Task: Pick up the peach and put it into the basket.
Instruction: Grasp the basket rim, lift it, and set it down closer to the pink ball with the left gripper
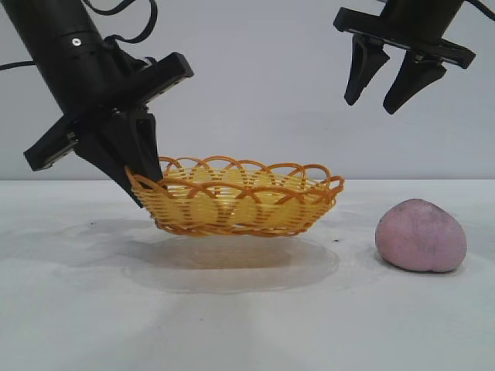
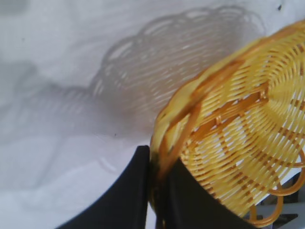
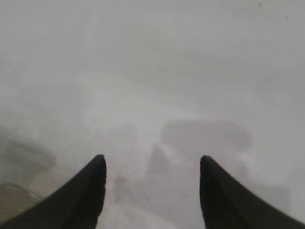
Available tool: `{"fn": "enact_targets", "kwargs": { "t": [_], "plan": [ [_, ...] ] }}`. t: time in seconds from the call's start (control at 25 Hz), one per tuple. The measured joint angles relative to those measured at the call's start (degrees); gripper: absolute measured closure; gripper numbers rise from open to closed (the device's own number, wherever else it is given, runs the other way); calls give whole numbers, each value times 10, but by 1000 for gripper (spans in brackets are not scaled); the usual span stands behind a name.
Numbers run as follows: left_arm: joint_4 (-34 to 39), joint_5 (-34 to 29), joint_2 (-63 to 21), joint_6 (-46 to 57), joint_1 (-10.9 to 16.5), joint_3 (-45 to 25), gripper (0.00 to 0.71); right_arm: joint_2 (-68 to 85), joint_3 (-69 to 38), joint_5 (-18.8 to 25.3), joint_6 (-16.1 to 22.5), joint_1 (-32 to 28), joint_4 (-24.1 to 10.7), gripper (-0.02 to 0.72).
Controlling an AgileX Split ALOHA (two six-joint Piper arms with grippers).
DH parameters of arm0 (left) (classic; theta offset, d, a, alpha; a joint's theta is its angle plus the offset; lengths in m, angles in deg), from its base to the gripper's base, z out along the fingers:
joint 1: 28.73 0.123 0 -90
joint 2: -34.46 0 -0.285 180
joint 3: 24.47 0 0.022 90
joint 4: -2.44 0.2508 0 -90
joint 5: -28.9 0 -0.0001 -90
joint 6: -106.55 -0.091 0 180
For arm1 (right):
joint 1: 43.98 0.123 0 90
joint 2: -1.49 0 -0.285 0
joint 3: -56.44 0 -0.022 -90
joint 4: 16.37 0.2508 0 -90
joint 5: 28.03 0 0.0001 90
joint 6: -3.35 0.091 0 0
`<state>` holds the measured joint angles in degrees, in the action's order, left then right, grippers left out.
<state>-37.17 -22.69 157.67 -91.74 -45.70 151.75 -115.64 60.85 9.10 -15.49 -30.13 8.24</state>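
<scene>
- Right gripper (image 1: 385, 91) is hanging high above the table (image 1: 77, 309) with its two fingers spread apart and nothing between them; it is pointing downward, tilted slightly toward the basket side.
- Peach (image 1: 421, 236) is resting on the table below this gripper and a little to the outer side of it, well apart from the fingertips, so the coming move looks to be mostly a straight descent with a small shift outward.
- Peach is lying with its broader span along the table, flattened side down; the spread fingers appear wide enough to straddle it, though that is a judgement.
- Right wrist view is showing only bare table between the finger tips; the peach is not appearing there.
- Left gripper (image 1: 138, 179) is clamping the near-end rim of the basket (image 1: 240, 202), one finger inside the rim and one outside, as the left wrist view is showing.
- Basket is being held lifted just clear of the table, roughly level, its shadow lying beneath it.
- Peach is sitting beside the basket's far end, near but not touching; the right arm is clearly the nearer one.
</scene>
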Motion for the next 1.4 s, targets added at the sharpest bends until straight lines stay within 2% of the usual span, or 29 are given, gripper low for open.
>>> {"fn": "enact_targets", "kwargs": {
  "t": [0.44,0.48,0.56,0.8,0.92,0.96,1.04,1.12,1.16,1.4],
  "plan": [
    [-19,25,31,-24,0,0,710,0,0,0,0,0,0,325],
    [-19,26,32,-24,0,0,659,0,0,0,0,0,0,325],
    [-19,26,33,-24,0,0,659,0,0,0,0,0,0,325],
    [-19,26,33,-25,0,0,373,0,0,0,0,0,0,325],
    [-19,25,33,-25,0,1,259,0,0,0,0,0,0,325],
    [-18,22,32,-25,0,4,238,0,0,0,0,0,0,325],
    [-14,12,26,-25,0,15,254,0,0,0,0,0,0,325],
    [12,-4,19,-15,0,32,254,0,0,0,0,0,0,325],
    [36,-12,15,-4,0,42,213,0,0,0,0,0,0,325],
    [227,-74,5,111,0,125,228,0,0,0,0,0,0,325]
  ]
}}
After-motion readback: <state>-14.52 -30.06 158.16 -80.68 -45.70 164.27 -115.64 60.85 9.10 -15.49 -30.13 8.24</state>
